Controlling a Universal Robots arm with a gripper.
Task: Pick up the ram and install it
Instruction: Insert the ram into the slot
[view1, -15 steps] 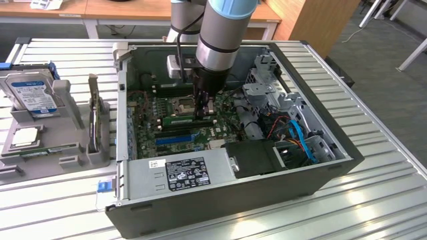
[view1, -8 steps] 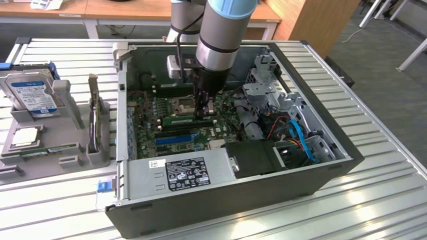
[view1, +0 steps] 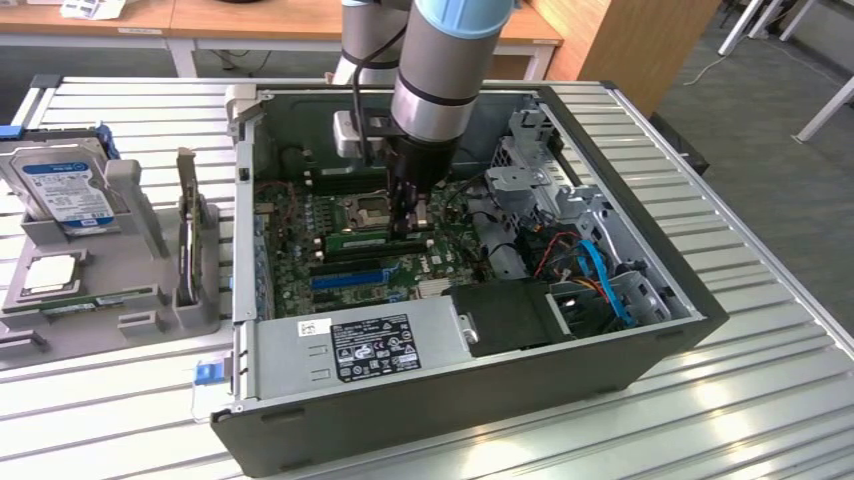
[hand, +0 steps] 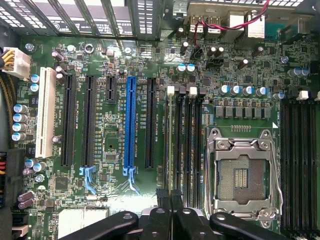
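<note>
My gripper (view1: 407, 222) reaches down into the open computer case (view1: 641, 360), over the green motherboard (view1: 296, 262), and it is shut. Just under its fingertips the ram (view1: 363, 239), a thin green stick, stands on edge along the memory slots beside the processor socket (view1: 366, 208). I cannot tell whether the fingers pinch the stick or only touch its end. In the wrist view my gripper (hand: 171, 201) has its black fingers (hand: 163, 199) close together at the near end of the black memory slots (hand: 182, 145), next to the bare socket (hand: 241, 175).
A grey holder (view1: 127, 265) on the exterior view's left carries a hard drive (view1: 60, 185), an upright dark card (view1: 187, 235) and a thin green board (view1: 96, 300). The power supply (view1: 360, 345), a drive cage (view1: 541, 175) and blue and orange cables (view1: 601, 275) crowd the case.
</note>
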